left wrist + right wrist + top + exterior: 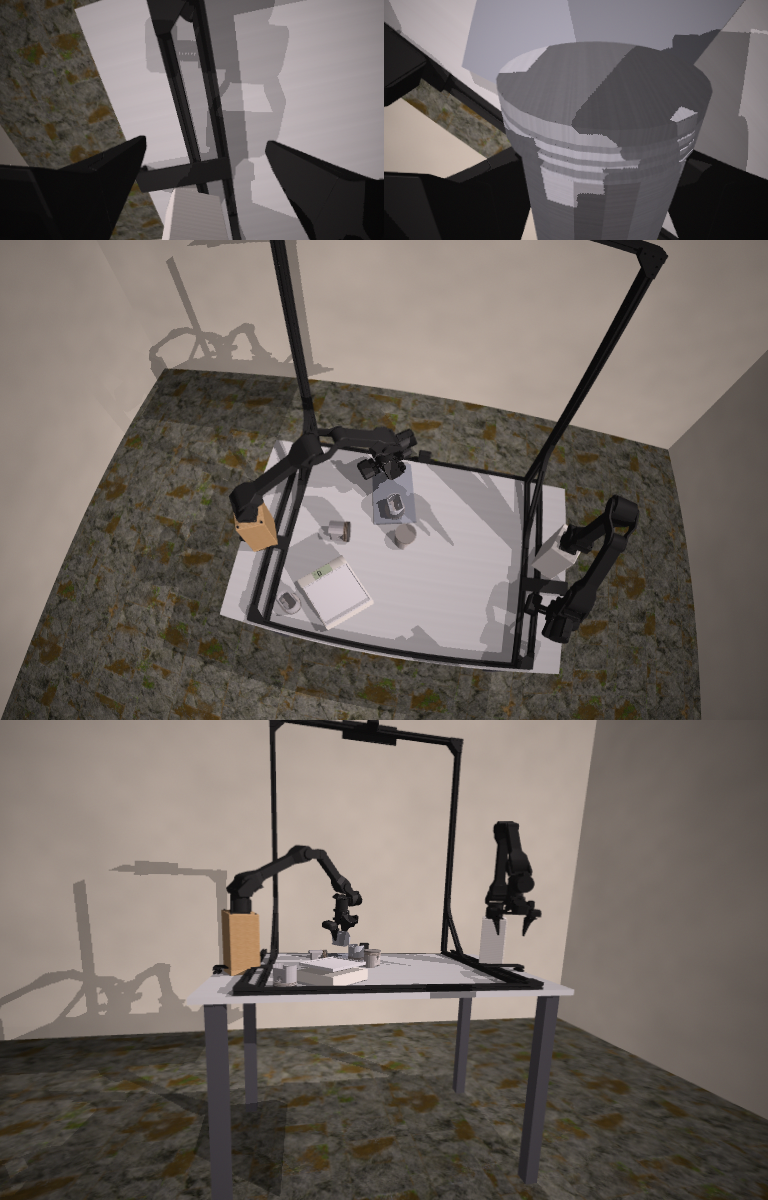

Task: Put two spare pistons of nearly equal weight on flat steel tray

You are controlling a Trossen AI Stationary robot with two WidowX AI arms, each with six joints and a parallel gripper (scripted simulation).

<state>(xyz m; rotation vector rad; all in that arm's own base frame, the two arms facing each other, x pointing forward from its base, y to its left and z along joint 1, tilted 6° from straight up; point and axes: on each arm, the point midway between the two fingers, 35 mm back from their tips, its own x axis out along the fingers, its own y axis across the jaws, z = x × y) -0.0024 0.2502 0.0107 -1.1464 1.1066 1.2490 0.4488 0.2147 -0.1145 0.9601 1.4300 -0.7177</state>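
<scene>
tray (407, 484): far middle | one piston (395, 504) (355, 951): on it | second piston (405, 536) (372, 958): just near side | third piston (338, 531) (317, 953): left | scale (338, 595) (333, 974): near left | fourth piston (287, 602) (284, 974): left of scale

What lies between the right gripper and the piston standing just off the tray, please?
Another piston, resting on the steel tray, lies there; the top view shows it.

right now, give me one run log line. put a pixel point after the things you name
right hand (390, 469) (340, 935) (601, 165): shut on piston (340, 938) (604, 95) | left hand (512, 930) (206, 142): open, empty | tray (404, 489): one piston (395, 504) aboard
</scene>
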